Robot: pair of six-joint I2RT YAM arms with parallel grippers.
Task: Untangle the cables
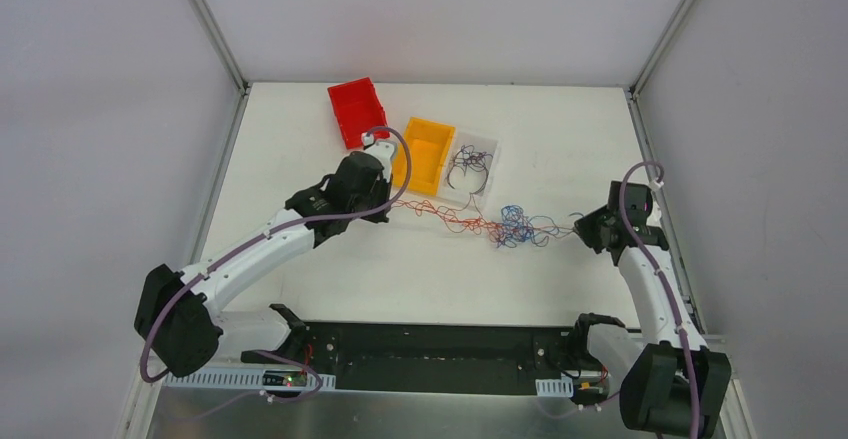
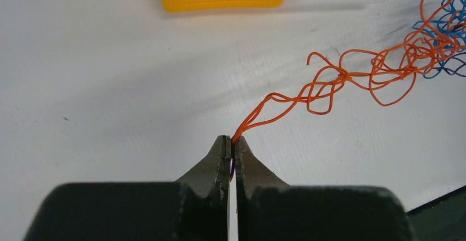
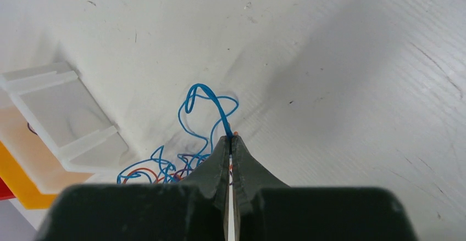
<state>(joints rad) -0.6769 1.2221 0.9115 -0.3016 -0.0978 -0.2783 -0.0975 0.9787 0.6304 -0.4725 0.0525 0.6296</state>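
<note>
Left hand clamped shut on orange strands, right hand shut on a blue strand; cables stretched between, apparently mid-separation. Next: draw hands apart gently.

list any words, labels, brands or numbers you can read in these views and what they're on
No text is readable in any view.
red bin: plain, no label
yellow bin: plain, no label
clear bin: no label
cables: no tags or print visible
small boards by the arm bases: any print is too small to read
</note>
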